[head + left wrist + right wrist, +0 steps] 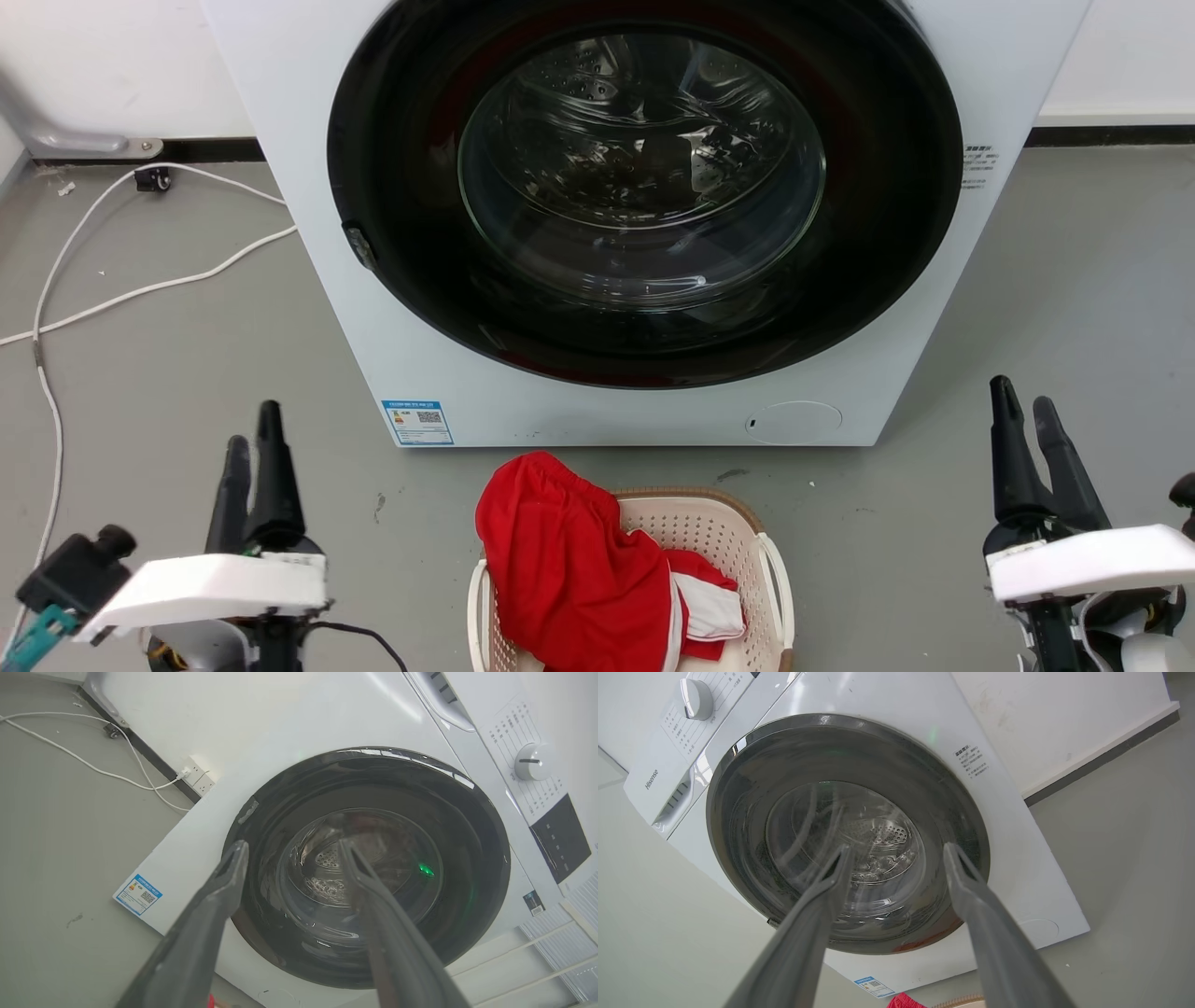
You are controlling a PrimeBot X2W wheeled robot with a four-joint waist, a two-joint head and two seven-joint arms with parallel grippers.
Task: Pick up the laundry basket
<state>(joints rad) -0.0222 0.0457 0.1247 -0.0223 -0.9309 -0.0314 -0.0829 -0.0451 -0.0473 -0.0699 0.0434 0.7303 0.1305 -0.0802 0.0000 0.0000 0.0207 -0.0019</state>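
Between the two grippers, back from their fingertips, sits the shallow cream perforated plastic laundry basket with its brown woven-look rim, a red garment heaped inside. The left gripper and right gripper both stand with jaws parted and empty, pointing at the big white washing machine.

Right gripper in foreground: two long dark fingers rise from bottom edge, spread apart, nothing between them. Behind, white washing machine, seen tilted. Round black door shut; perforated metal drum visible through glass. White dial at upper left. Blue label on lower front. At bottom edge, scrap of red cloth just beside brown woven rim of laundry basket. Grey floor at right.
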